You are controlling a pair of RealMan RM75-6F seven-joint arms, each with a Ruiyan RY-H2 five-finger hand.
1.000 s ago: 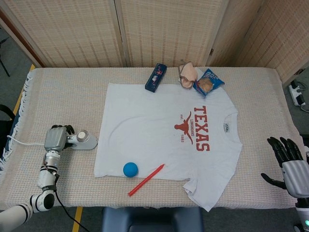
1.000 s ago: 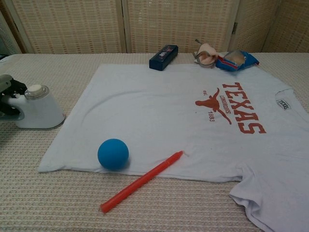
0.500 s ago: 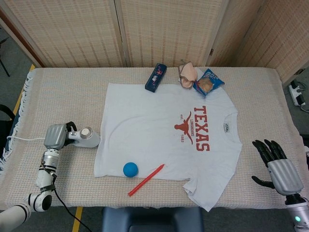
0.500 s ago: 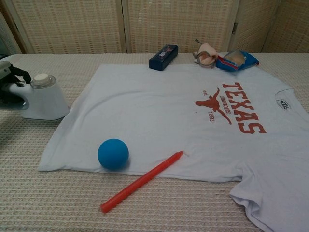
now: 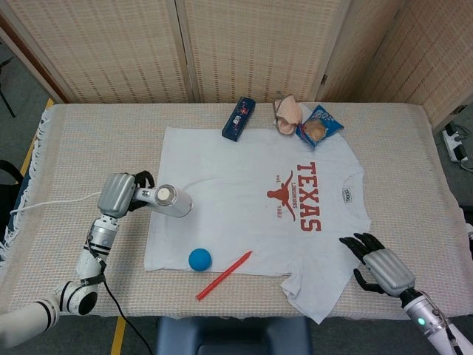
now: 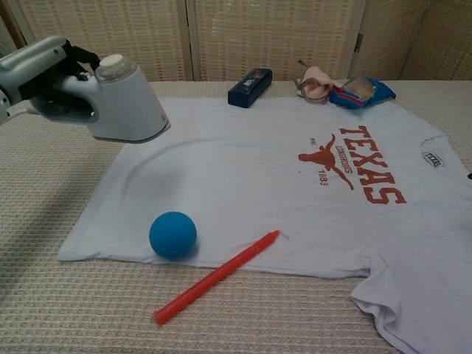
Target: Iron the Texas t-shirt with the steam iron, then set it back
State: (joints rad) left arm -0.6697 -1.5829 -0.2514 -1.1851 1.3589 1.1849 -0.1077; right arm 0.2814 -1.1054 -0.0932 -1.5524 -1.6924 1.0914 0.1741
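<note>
The white Texas t-shirt (image 5: 244, 200) (image 6: 258, 177) lies flat on the woven tablecloth, its red longhorn print toward the right. My left hand (image 5: 118, 194) (image 6: 37, 70) grips the handle of the white steam iron (image 5: 166, 200) (image 6: 118, 99) and holds it lifted above the shirt's left edge. A white cord runs left from the iron. My right hand (image 5: 380, 268) hovers open beside the shirt's lower right sleeve, fingers spread; the chest view barely shows it.
A blue ball (image 5: 199, 259) (image 6: 172, 234) and a red candle (image 5: 223, 275) (image 6: 215, 277) lie on the shirt's near hem. At the far edge sit a dark blue box (image 5: 238, 118) (image 6: 250, 77), a pink object (image 5: 288, 112) and a blue snack bag (image 5: 318, 126) (image 6: 361, 91).
My left hand has lifted the iron off the cloth and carried it right, over the shirt's left edge. My right hand has moved left toward the shirt's sleeve.
</note>
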